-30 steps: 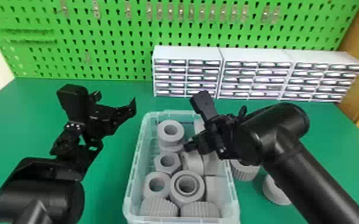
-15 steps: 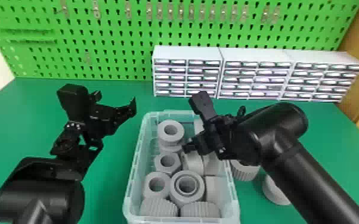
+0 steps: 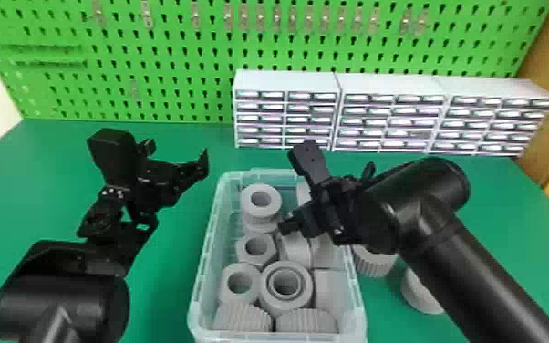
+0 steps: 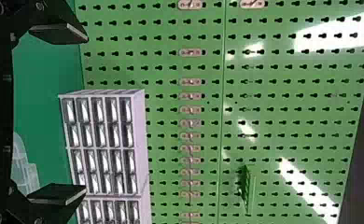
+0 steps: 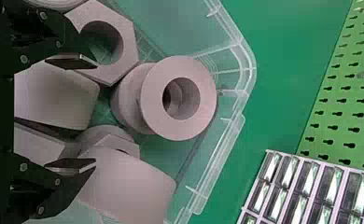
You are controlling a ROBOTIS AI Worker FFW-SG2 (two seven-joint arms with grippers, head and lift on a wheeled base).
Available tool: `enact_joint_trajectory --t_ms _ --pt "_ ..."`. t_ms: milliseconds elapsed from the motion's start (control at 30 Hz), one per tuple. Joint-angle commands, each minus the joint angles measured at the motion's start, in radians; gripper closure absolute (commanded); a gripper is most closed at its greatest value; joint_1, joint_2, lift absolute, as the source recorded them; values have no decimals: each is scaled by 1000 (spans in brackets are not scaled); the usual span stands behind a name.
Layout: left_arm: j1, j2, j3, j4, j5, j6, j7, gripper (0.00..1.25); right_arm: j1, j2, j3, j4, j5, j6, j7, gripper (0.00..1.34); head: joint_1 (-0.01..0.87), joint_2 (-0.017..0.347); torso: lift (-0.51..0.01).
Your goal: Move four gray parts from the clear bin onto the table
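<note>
Your right gripper (image 3: 310, 229) sits over the one o'clock part of the clear bin (image 3: 199, 273), its fingers spread well apart. In the right wrist view, a smooth gray part (image 5: 54, 95) lies between or beneath the fingers; you cannot tell whether they touch it.

Your left gripper (image 3: 177, 156) is above the green bench (image 3: 164, 273), at ten o'clock from the bin, with its fingers wide apart and nothing between them.

Inside the bin, you have a round gray part with a hole (image 3: 247, 207) at eleven o'clock, a hexagonal gray part (image 3: 243, 248) between nine and ten, and two ribbed gray parts (image 3: 241, 319) (image 3: 305, 321) toward six. Two more gray parts are on the bench outside: a ribbed cap (image 3: 375, 263) at three o'clock, close to the bin wall, and a pale rounded part (image 3: 417, 294) between three and four, farther out.
</note>
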Motion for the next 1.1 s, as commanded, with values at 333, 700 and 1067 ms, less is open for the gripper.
enact_joint_trajectory --t_ms 333,700,1067 --pt "0 0 0 0 2 0 0 151 -17 -5 15 26 -64 -30 -5 510 686 26 -50" --pt "-2 0 -5 0 2 2 0 153 -98 21 118 95 -60 -57 -5 512 686 26 -50" --pt "-2 2 -5 0 2 3 0 153 -180 63 234 244 -78 -163 -3 513 686 26 -50"
